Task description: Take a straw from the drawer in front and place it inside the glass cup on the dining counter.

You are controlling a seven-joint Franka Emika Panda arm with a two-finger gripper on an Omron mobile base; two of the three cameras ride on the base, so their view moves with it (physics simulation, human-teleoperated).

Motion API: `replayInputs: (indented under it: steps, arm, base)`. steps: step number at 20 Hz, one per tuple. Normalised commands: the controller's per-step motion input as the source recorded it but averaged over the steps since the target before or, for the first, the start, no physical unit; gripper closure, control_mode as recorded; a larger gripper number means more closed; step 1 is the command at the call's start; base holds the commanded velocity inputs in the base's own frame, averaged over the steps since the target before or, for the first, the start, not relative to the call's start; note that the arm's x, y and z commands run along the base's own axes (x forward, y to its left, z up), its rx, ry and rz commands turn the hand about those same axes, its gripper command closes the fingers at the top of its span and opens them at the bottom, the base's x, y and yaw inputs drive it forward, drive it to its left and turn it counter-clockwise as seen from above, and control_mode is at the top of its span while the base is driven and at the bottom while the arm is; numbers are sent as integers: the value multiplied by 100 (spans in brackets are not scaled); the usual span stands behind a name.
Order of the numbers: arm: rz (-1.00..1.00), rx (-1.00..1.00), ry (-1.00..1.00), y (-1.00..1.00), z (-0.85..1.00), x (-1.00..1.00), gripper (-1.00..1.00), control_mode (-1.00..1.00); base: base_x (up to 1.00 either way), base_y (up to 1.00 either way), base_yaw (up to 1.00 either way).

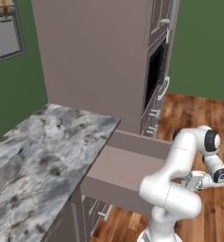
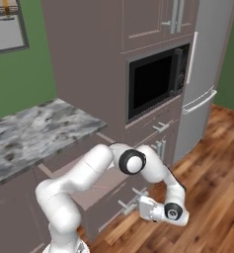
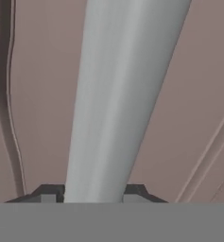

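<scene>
The tall taupe cabinet column point(image 1: 94, 56) fills the upper middle of the left base frame, with a black built-in microwave point(image 2: 155, 84) set into it at the centre right of the right base frame. Beside it, the grey-and-white marbled stone bench point(image 1: 42, 156) takes the lower left of the left base frame.

Below the bench edge, the wide shallow taupe-brown drawer point(image 1: 132, 168) stands pulled out at the centre of that frame, so its flat floor lies exposed from above. On that floor rests the very thin reddish-pink straw point(image 1: 131, 178), lying flat near the arm, just left of the white elbow.

The hand point(image 3: 93, 191) sits low at the drawer front, and its two dark tips flank the silver bar handle point(image 3: 123, 94), which runs up the middle of the hand frame. It looks closed around that handle, probably because pulling the bar is what opens the drawer. The straw is not yet taken.
</scene>
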Motion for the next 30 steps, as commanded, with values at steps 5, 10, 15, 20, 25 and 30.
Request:
replayInputs:
  steps: [5, 10, 15, 20, 25, 30]
  arm:
    - [-9, -1, 4, -72, -2, -3, -100, -100]
    - [-18, -10, 1, -58, 0, 0, -100, -100]
    - [-28, -22, 0, -53, 5, 0, -100, -100]
    - [-28, -32, 0, -33, 26, 0, -100, -100]
    - [-25, -33, 1, -2, 71, -6, -100, -100]
    - [-16, -21, 22, 10, 100, -1, -100, -100]
  base:
    - [0, 0, 0]
    - [0, 0, 0]
    - [0, 0, 0]
    - [0, 0, 0]
    - [0, 0, 0]
    - [0, 0, 0]
